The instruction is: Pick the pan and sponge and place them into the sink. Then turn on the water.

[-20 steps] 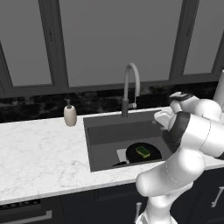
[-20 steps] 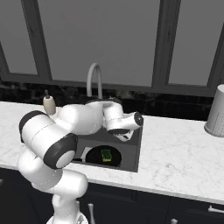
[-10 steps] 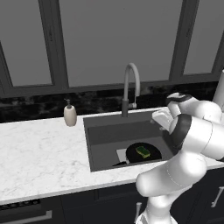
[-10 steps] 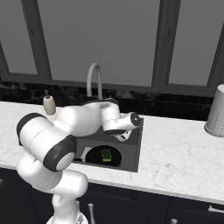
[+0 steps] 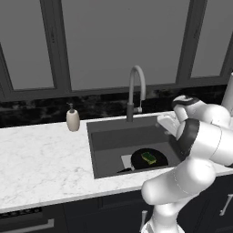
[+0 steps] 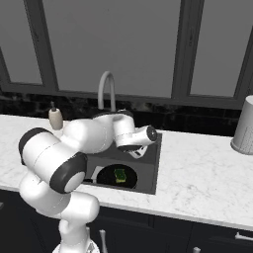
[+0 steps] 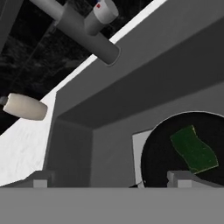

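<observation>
The black pan [image 5: 150, 159] lies flat on the bottom of the dark grey sink [image 5: 109, 139], toward its right front. The green-and-yellow sponge [image 5: 149, 157] rests on the pan. My gripper [image 6: 139, 151] hangs over the sink's right side, above the pan [image 6: 116, 176] and apart from it. In the hand view my gripper [image 7: 111, 179] is open with nothing between its fingertips [image 7: 181, 177]. Beyond them I see the pan [image 7: 175, 170] and the sponge [image 7: 194, 148]. The arched grey faucet [image 5: 136, 91] stands behind the sink, and I see no water falling from it.
A cream soap dispenser [image 5: 73, 119] stands on the white marble counter [image 5: 41, 164] left of the sink. A grey ribbed canister [image 6: 244, 131] stands on the counter far to the right. Dark windows and a black backsplash close off the back.
The arm has barely shifted. Pan and sponge lie where they were, and the gripper has stayed open.
</observation>
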